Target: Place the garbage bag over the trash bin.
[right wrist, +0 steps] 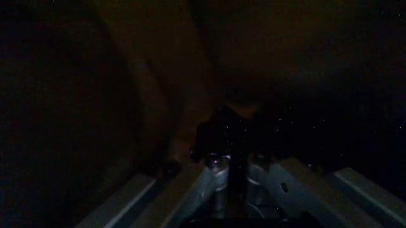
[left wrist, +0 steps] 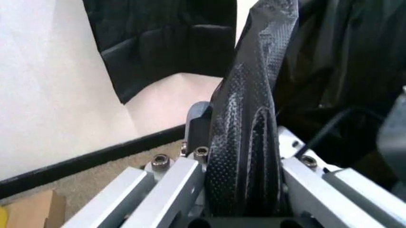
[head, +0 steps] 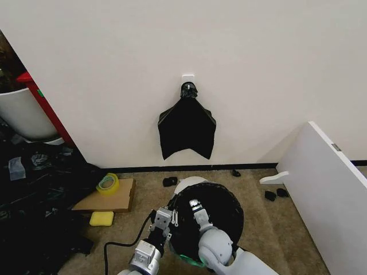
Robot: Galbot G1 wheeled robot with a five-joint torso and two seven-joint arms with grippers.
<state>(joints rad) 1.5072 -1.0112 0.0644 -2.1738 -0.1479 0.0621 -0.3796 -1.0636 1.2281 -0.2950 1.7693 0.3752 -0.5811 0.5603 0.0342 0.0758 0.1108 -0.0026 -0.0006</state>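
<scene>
- Now I see the garbage bag [head: 215, 212] already lining the trash bin [head: 189, 184] on the floor, black plastic spanning its mouth.
- Right claw [head: 196, 207] reaches down inside the bag; it is shut.
- Left claw [head: 164, 219] sits at the bin's left rim, pressed together on the bag's edge [left wrist: 247, 142].

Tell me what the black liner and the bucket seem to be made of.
The garbage bag looks like thin glossy plastic film: it creases and catches light. The trash bin seems smooth cream-white moulded plastic, judging by its rounded, even rim, though little of it shows.
</scene>
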